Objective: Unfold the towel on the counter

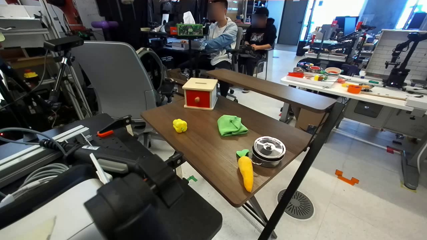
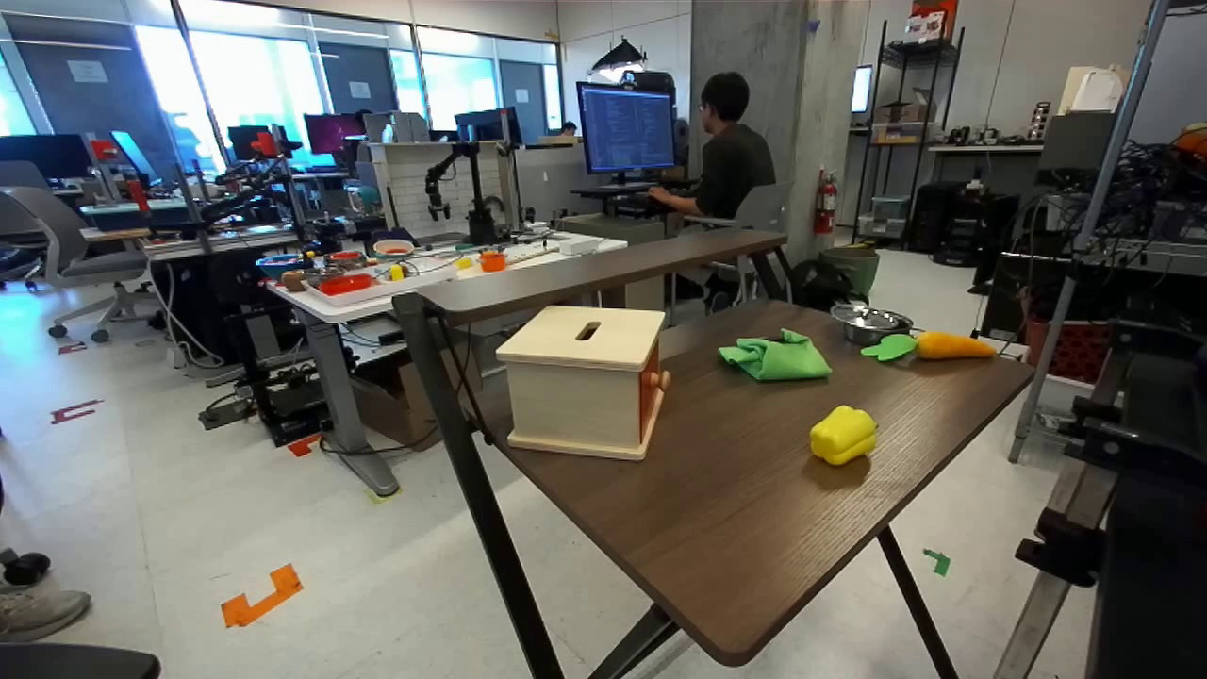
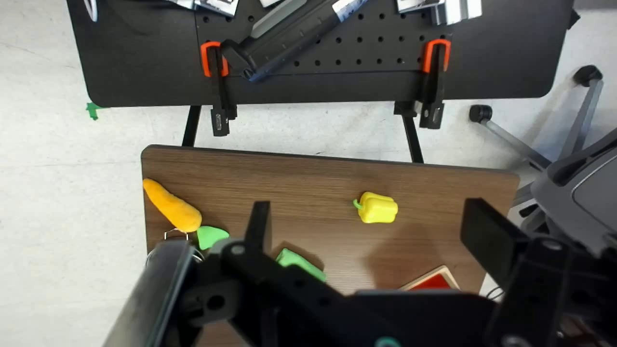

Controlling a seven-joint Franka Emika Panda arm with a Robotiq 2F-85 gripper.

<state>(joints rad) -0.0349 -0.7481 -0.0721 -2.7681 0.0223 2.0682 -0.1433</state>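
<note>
—Where to find the towel in an exterior view?

—Lies bunched on the counter, clear of every edge, nearer the edge along the raised shelf than the edge facing the black bench.

—Any neighbours?

—Has a lidded pot toward a short edge, with a toy carrot beside it near the bench-side corner; hard to say whether touching. And toward the opposite short edge, a wooden box.

—And what of the towel in an exterior view?

—Looks folded over itself, with a peaked fold on top. Should prove light, limp and soft, unlikely to slip or break, likely to sag once lifted.

—Where to take hold?

—Best at the peaked fold or at any loose corner, pinching a single layer, then drawing toward a counter edge. Better not to grab the whole bundle: would probably just rise unopened.

—And in the wrist view?

—Shows the gripper with jaws spread wide, pinching nothing, and the towel partly hidden behind it. Shows, too, a yellow pepper framed between, but lying on the counter toward the bench-side edge.

—Ready to close?

—Probably not: seems to need shifting over the towel, then lowering.
</note>
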